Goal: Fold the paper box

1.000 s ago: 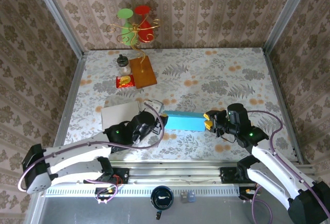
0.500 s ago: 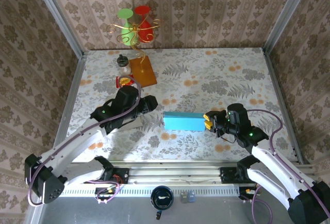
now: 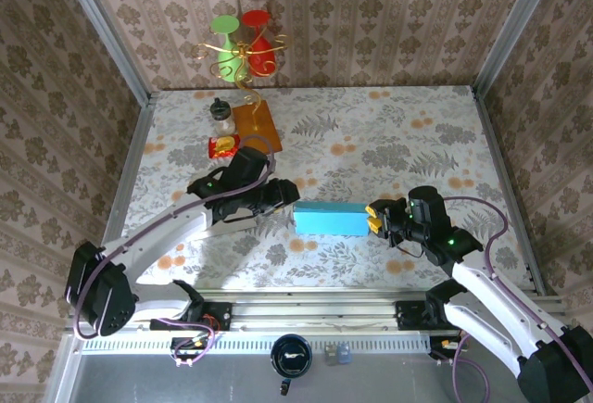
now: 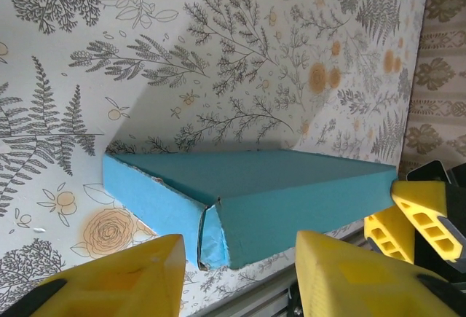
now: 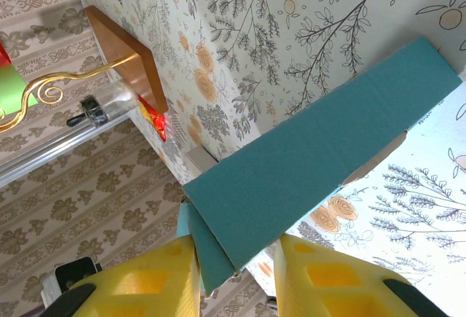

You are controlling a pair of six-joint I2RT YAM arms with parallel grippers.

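Finds the box [image 3: 331, 219] lying long and low on the worktop [image 3: 417, 134], a little to the near side of its middle, between the two arms. Judges the folding well along: reads as a closed, flat carton, walls up and top face shut. Leaves, most likely, the ends to tidy and tuck.

Clamps the box's right end in the right pincer [image 3: 373, 218], set narrow on the cardboard. Places the left pincer [image 3: 283, 195] just beside the left end, standing apart and gripping nothing.

Gets from the left wrist view what the top view hides: a corner seam [image 4: 206, 222] at the box's left end, slightly gaping and frayed, so probably not fully tucked. Gets from the right wrist view the grip itself, with the cardboard edge pinched between yellow fingers [image 5: 138, 280]. Takes from the top view the wider layout: wooden board [image 3: 257, 128], small jar [image 3: 220, 114] and red packet [image 3: 225, 147] well apart from the box, toward the far left.
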